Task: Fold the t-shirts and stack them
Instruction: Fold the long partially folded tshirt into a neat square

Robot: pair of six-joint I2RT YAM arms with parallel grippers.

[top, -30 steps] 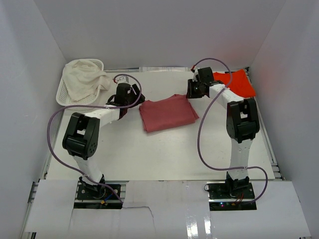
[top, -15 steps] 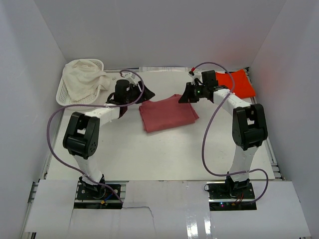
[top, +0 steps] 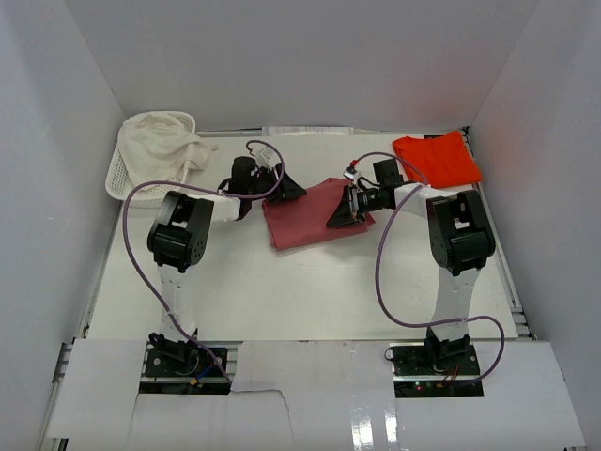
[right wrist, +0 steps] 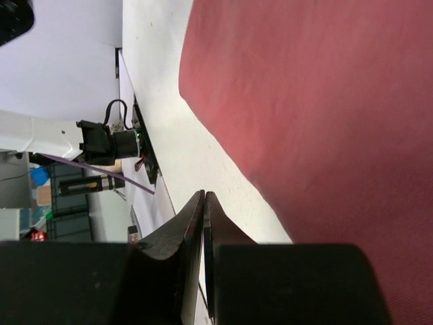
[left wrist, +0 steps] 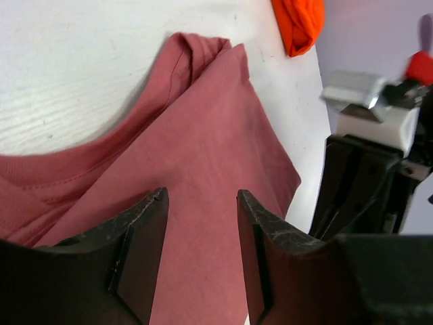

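Note:
The dusty rose-red t-shirt [top: 305, 219] lies folded in a rough square at the table's middle; it fills the left wrist view [left wrist: 203, 149] and the right wrist view [right wrist: 325, 101]. The bright orange-red t-shirt [top: 437, 158] lies folded at the back right and shows in the left wrist view [left wrist: 299, 24]. My left gripper [top: 289, 188] is open and empty over the rose shirt's back left edge. My right gripper [top: 340, 216] is shut on nothing, low over the rose shirt's right part.
A white lattice basket [top: 120, 178] at the back left holds a crumpled cream cloth [top: 161, 146]. White walls close in the table on the left, back and right. Purple cables loop from both arms.
Both grippers have moved inward onto the rose shirt: the left from the shirt's back left, the right from the shirt's back right corner toward the front over its right part.

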